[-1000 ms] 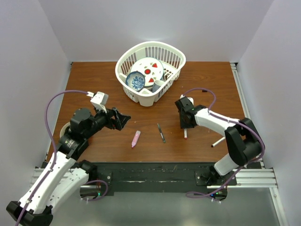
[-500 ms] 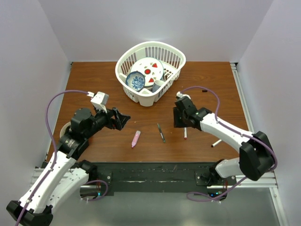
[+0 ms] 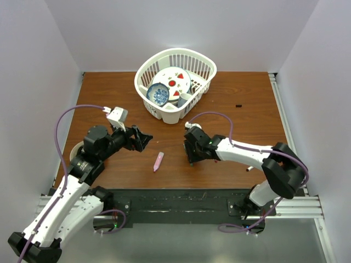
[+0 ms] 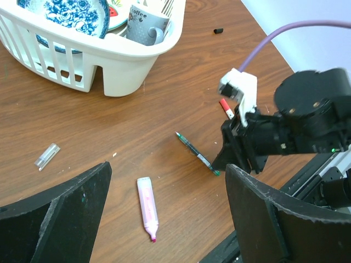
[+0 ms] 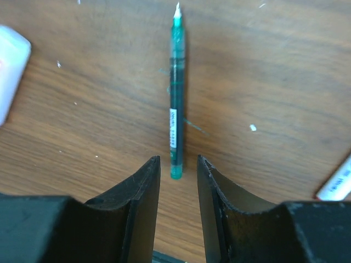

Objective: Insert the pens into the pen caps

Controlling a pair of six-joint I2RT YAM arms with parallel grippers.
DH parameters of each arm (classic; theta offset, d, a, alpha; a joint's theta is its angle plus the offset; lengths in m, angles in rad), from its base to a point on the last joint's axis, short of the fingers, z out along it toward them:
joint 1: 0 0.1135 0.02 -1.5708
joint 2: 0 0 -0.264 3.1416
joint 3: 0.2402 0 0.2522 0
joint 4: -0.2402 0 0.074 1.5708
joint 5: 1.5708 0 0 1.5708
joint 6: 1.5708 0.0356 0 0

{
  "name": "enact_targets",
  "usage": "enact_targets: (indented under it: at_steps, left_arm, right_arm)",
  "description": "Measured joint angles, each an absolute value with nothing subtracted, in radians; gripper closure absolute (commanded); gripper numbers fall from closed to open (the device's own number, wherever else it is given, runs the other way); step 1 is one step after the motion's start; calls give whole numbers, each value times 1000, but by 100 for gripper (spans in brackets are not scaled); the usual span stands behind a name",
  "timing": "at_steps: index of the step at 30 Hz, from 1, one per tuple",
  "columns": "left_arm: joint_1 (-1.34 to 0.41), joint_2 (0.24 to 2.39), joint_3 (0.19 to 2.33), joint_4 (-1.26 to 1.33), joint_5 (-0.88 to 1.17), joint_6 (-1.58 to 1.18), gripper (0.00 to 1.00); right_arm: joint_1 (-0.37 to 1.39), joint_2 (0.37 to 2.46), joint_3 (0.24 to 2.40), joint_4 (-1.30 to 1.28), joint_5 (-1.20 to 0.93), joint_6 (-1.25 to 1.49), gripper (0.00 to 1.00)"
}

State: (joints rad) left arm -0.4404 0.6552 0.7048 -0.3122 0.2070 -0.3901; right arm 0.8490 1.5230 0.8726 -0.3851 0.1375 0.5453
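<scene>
Right gripper: jaws parted, straddling one end of green pen; pen hidden from above.
White pen: cut off at frame edge.
Left gripper: wide open, empty.

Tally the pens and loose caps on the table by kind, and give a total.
Thin green pen: 1
Pink marker: 1
White-barrelled pens: 2, a red-tipped one and a half-hidden one
Loose caps: 2, a black cap and a clear cap
Total: 6
</scene>
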Motion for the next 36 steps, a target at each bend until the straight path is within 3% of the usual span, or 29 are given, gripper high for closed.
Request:
enact_targets:
  at_steps: [7,10,11,15,19,28,36]
  left_arm:
    - [-440,659,705,-310,210,-400,12]
    - [-440,670,705,-309,216,-411,13]
    - [-440,675,705,-309,219,-414,13]
    - [-440,690,705,-308,228,-442,15]
    - [-440,712,705,-299,223,-511,18]
    - [-441,831,636,-120,319,-671,22]
    - [-517,983,637,39,336,-725,32]
  right_arm:
    - [885,1586,873,-377,162,561,71]
    - [912,1603,873,-377,197,568,84]
    - [917,1605,873,-377,210,568,94]
    - [925,1607,873,-376,234,572,100]
    - [929,1552,837,-363,235,579,100]
    - [970,1187,781,-267,165,617,100]
    - [1035,1135,788,-218,128,662,100]
